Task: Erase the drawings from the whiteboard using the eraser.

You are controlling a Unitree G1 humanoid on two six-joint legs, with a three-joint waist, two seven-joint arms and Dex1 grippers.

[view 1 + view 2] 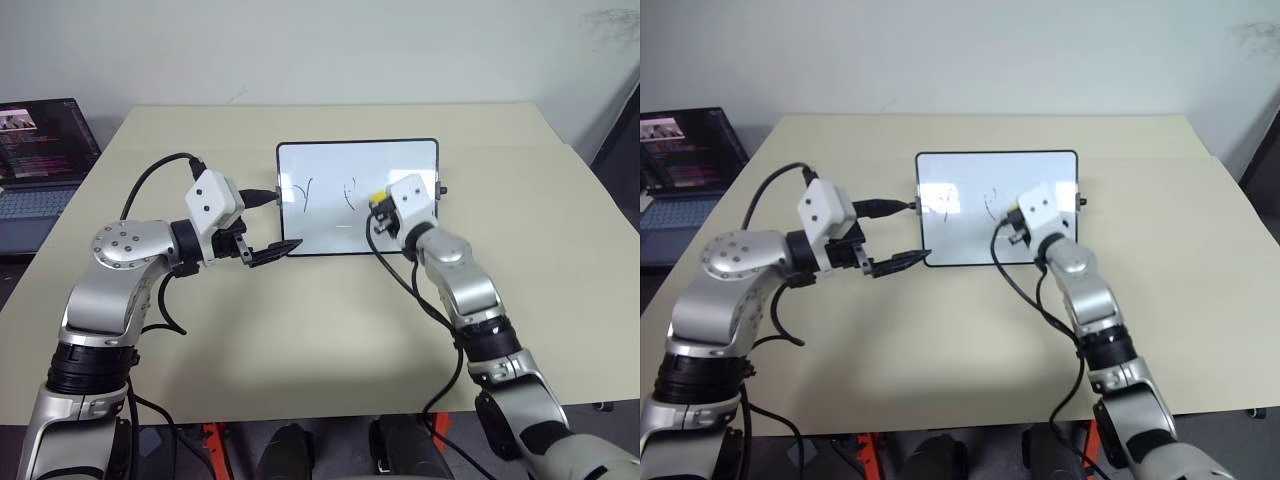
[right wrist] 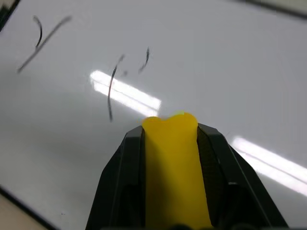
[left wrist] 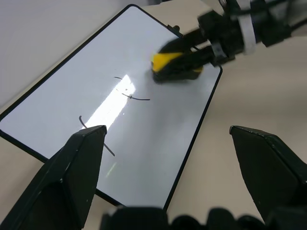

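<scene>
The whiteboard [image 1: 400, 160] lies flat at the middle of the beige table. Two of the drawings show on it: a thin black Y-like mark [image 1: 305, 192] on its left half and a fainter, broken squiggle [image 2: 112, 88] near the middle. My right gripper [image 1: 381, 206] is shut on the yellow eraser [image 1: 378, 196], which is over the board just right of the broken squiggle. I cannot tell whether the eraser touches the surface. My left gripper [image 1: 272, 250] is open and holds nothing, at the board's near left corner. In the left wrist view its fingers [image 3: 79, 177] stand wide apart, only the left one overlapping the board.
An open laptop [image 1: 40, 150] stands off the table's left edge. A small black knob [image 1: 443, 190] sticks out at the board's right side. Black cables hang from both wrists. Bare tabletop [image 1: 300, 330] stretches in front of the board and to both sides.
</scene>
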